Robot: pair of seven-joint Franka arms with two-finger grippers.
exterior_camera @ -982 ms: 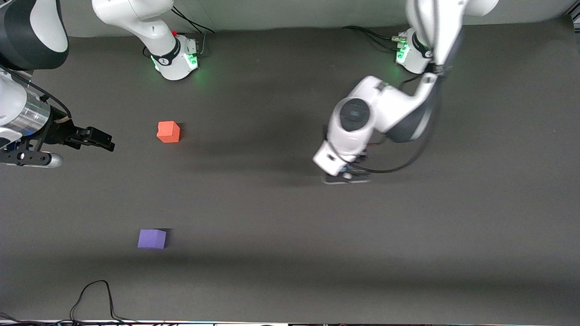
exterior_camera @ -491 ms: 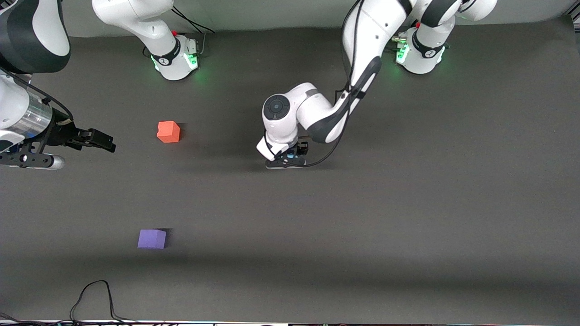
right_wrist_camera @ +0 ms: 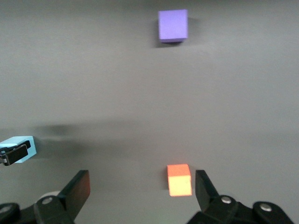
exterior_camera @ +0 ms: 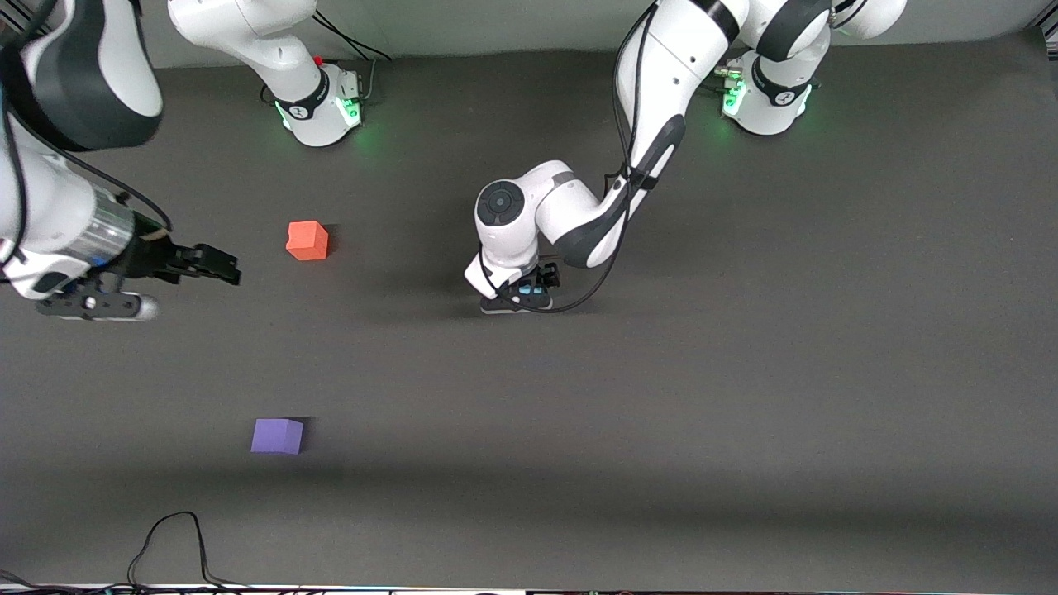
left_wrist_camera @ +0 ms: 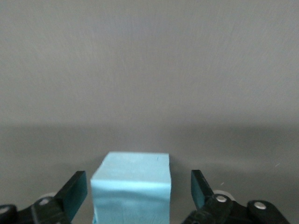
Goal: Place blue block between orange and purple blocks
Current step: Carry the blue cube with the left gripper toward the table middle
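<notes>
The blue block (exterior_camera: 526, 289) is at the table's middle, between the fingers of my left gripper (exterior_camera: 533, 286). In the left wrist view the block (left_wrist_camera: 131, 186) shows a gap to each finger, so the left gripper (left_wrist_camera: 138, 189) is open around it. The orange block (exterior_camera: 307, 240) lies toward the right arm's end. The purple block (exterior_camera: 277, 435) lies nearer the front camera than the orange one. My right gripper (exterior_camera: 221, 269) is open and empty, high above the table. The right wrist view shows the orange block (right_wrist_camera: 179, 179), the purple block (right_wrist_camera: 173, 25) and the blue block (right_wrist_camera: 18, 148).
The table is covered by a dark grey mat (exterior_camera: 744, 372). A black cable (exterior_camera: 169, 537) loops at the edge nearest the front camera. The two arm bases (exterior_camera: 318, 107) (exterior_camera: 764, 99) stand along the edge farthest from it.
My left gripper swept with the blue block from the left arm's end to the table's middle, then stayed there. My right gripper shifted a little toward the orange block.
</notes>
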